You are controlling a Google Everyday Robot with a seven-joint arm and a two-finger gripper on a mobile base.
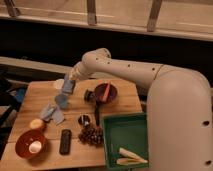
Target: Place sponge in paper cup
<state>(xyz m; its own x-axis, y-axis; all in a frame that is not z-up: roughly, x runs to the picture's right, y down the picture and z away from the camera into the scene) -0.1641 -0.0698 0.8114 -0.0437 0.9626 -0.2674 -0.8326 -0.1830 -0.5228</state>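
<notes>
My gripper [68,86] is over the back left part of the wooden table [120,107], with the white arm reaching in from the right. It is shut on a blue sponge [67,88], held above the table. A pale paper cup [58,84] stands just left of the gripper, partly hidden by the sponge. I cannot tell whether the sponge touches the cup.
A small blue object [61,100] and crumpled blue cloth [51,113] lie below the gripper. Also here: a dark red bowl [106,93], small can [84,120], grapes [91,134], black remote [65,141], orange bowl [30,144], yellow fruit [36,124], green bin [126,136].
</notes>
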